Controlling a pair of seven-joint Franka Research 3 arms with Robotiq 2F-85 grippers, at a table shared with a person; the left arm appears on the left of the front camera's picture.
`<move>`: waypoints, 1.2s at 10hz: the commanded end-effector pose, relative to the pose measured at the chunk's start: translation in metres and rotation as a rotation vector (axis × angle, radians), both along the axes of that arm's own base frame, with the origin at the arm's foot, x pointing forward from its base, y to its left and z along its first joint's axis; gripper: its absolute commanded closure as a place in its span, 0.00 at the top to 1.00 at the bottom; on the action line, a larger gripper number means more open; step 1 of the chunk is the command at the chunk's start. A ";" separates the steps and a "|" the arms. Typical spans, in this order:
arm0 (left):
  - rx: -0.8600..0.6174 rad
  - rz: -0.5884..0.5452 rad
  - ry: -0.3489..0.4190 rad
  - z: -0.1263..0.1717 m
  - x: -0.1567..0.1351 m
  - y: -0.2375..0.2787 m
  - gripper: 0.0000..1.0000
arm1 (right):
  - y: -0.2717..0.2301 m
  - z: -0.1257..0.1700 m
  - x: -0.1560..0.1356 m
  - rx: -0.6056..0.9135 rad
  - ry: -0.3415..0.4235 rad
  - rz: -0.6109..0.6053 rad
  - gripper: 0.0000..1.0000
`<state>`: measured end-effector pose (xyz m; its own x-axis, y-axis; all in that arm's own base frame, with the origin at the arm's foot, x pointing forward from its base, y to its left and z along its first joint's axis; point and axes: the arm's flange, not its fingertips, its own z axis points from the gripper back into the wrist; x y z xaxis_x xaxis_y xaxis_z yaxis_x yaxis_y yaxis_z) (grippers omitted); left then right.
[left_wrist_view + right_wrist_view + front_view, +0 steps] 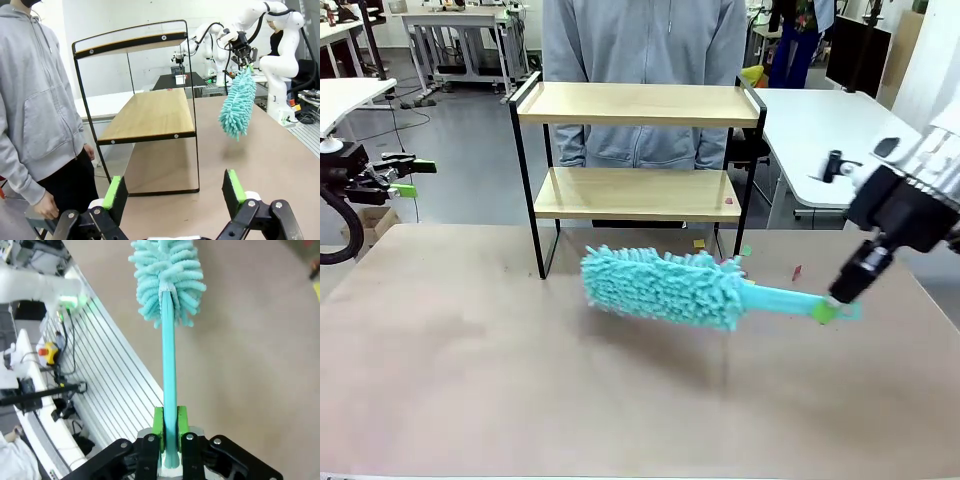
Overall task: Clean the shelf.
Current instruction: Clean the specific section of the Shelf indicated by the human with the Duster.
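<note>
The shelf (638, 105) stands at the table's far middle, with two light wooden boards in a black frame; the left wrist view sees the shelf (150, 115) from one end. A fluffy turquoise duster (660, 285) hangs just above the table in front of it, head pointing left. My right gripper (830, 308) is shut on its handle end, and the right wrist view looks along the handle from the gripper (170, 427) to the duster head (167, 275). My left gripper (413, 177) is open and empty off the table's left edge, its fingers (116, 192) spread wide.
A person in a grey hoodie (640, 40) stands close behind the shelf, hands down. Small coloured scraps (699, 243) lie on the table by the shelf's right leg, and a red bit (728, 201) lies on the lower board. White tables (820, 130) stand behind.
</note>
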<state>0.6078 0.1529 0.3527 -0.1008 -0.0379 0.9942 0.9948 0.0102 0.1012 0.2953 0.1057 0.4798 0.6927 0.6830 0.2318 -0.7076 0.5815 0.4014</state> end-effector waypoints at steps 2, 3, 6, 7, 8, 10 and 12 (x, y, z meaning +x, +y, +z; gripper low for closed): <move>-0.003 -0.001 -0.005 0.003 -0.002 -0.001 1.00 | -0.056 -0.018 -0.026 -0.036 0.057 0.041 0.14; -0.003 -0.001 -0.005 0.003 -0.002 -0.001 1.00 | -0.072 -0.025 -0.031 -0.094 0.051 0.074 0.14; -0.003 -0.001 -0.005 0.003 -0.002 -0.001 1.00 | -0.094 -0.039 -0.027 -0.074 0.071 0.079 0.14; -0.003 -0.001 -0.005 0.003 -0.002 -0.001 1.00 | -0.081 -0.012 -0.013 -0.106 0.094 0.039 0.14; -0.003 -0.001 -0.005 0.003 -0.002 -0.001 1.00 | -0.081 -0.012 -0.013 -0.106 0.094 0.039 0.14; -0.003 -0.001 -0.005 0.003 -0.002 -0.001 1.00 | -0.081 -0.012 -0.013 -0.106 0.094 0.039 0.14; -0.003 -0.001 -0.005 0.003 -0.002 -0.001 1.00 | -0.081 -0.012 -0.013 -0.106 0.094 0.039 0.14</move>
<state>0.6078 0.1529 0.3528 -0.1010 -0.0380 0.9942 0.9948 0.0101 0.1015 0.2825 0.0238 0.4656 0.6697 0.7376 0.0862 -0.7014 0.5901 0.3998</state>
